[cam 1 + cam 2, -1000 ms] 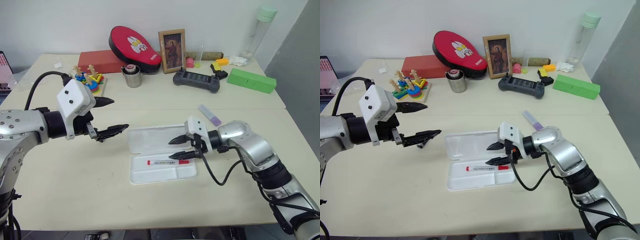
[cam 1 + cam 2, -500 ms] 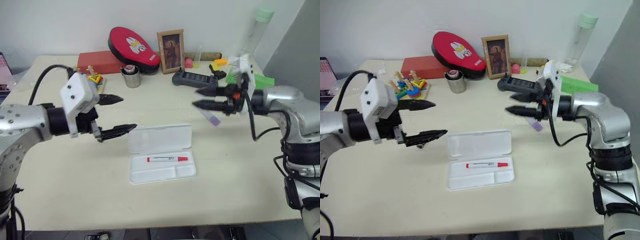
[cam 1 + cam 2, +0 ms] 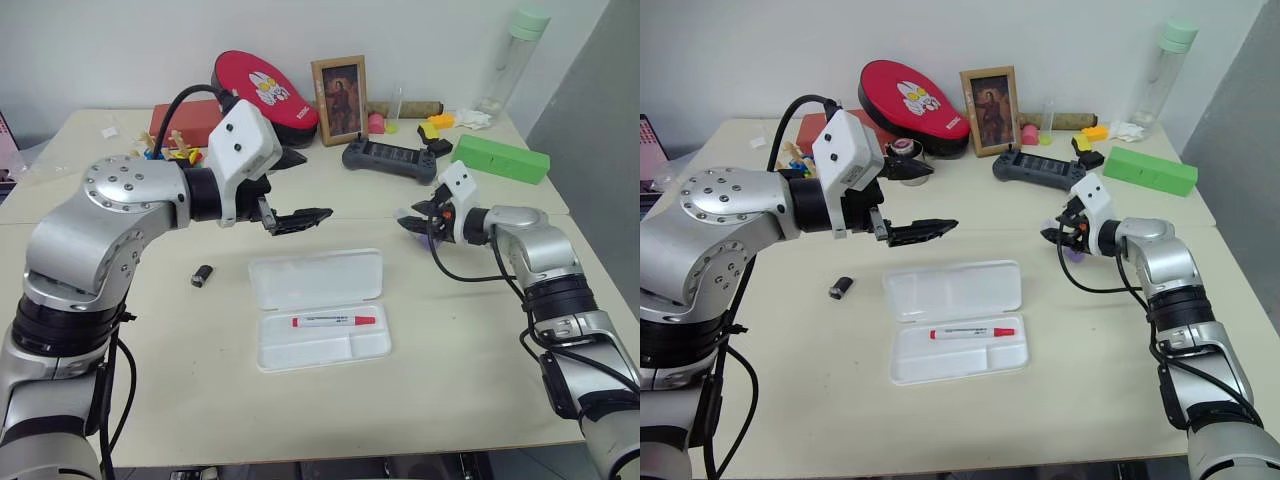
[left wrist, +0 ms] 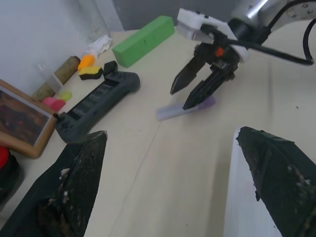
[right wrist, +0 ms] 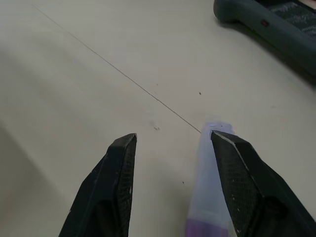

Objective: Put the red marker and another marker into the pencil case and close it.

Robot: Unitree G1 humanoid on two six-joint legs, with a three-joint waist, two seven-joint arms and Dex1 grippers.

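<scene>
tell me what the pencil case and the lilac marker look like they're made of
The pencil case looks like thin moulded plastic, white with a smooth, slightly matte finish: rounded corners, a shallow tray and a formed divider. The lilac marker also looks plastic: a pale, partly translucent barrel with a purple end, seen between the right pincer's open fingers. Neither can be confirmed from looks alone.
</scene>
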